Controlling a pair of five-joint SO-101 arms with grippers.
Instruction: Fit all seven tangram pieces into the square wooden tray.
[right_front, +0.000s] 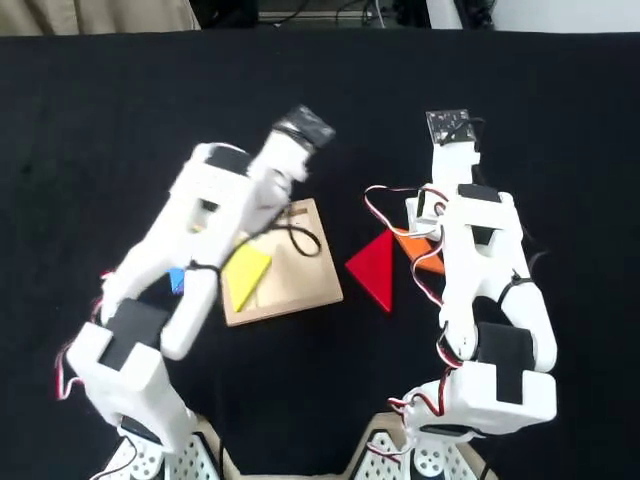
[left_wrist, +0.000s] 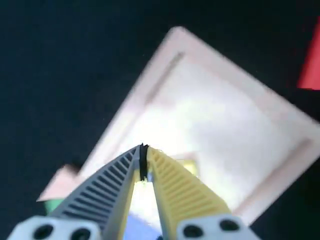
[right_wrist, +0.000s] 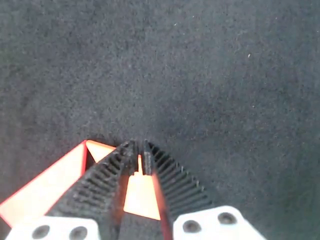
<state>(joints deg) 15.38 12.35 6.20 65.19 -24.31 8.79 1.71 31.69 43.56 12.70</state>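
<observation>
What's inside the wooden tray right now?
A yellow piece lies in the wooden tray, toward its left side, with bare pale wood beside it. The left arm hangs over the tray's far left part, so anything lying under there is hidden.

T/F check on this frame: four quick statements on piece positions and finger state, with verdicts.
1. The red triangular piece lies on the black cloth, outside the square wooden tray. True.
2. The yellow piece lies off the tray. False: it sits in the tray.
3. The fingers of the left gripper are wide open. False: they are shut, above the tray.
4. The orange piece lies beneath the right gripper. True.
</observation>
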